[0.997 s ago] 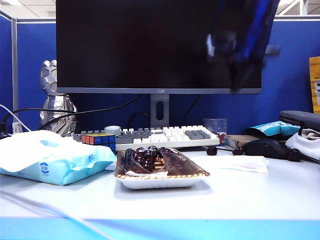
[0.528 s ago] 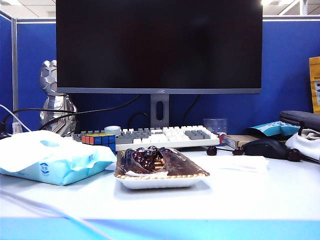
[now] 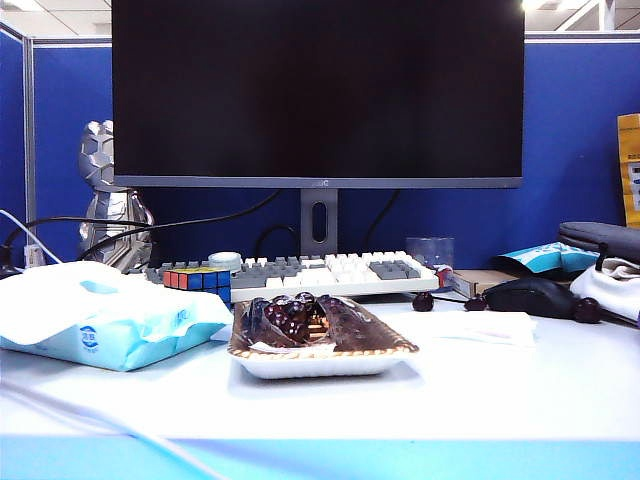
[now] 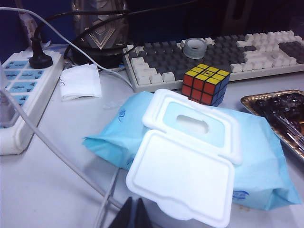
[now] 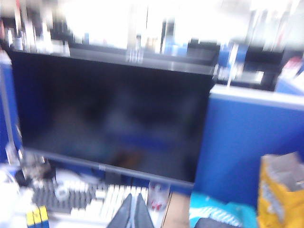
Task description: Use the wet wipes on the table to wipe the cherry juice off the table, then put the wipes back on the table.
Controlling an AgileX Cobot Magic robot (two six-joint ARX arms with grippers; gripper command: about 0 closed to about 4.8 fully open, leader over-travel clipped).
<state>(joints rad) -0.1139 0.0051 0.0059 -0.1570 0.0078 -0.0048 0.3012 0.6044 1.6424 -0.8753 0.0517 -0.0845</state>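
The wet wipe (image 3: 480, 328) lies flat as a thin white sheet on the white table (image 3: 500, 390), right of the food tray (image 3: 320, 362). I cannot make out any cherry juice in these views. No arm appears in the exterior view. In the left wrist view my left gripper (image 4: 134, 210) is shut and empty, low over the table beside the open white flap (image 4: 183, 183) of the light-blue packet (image 4: 259, 159). In the blurred right wrist view my right gripper (image 5: 134, 209) is shut and empty, raised high and facing the monitor (image 5: 114, 114).
Loose dark cherries (image 3: 424, 301) and a black mouse (image 3: 530, 296) sit behind the wipe. A keyboard (image 3: 330, 272), a puzzle cube (image 3: 198, 280) and a silver figure (image 3: 110, 200) stand at the back. A power strip (image 4: 19, 95), a grey cable (image 4: 57, 152) and folded white paper (image 4: 80, 80) lie at the left.
One second ago a blurred blue-black arm hung in front of the monitor's upper right; it has gone up out of the exterior view. The wipe stays flat on the table.
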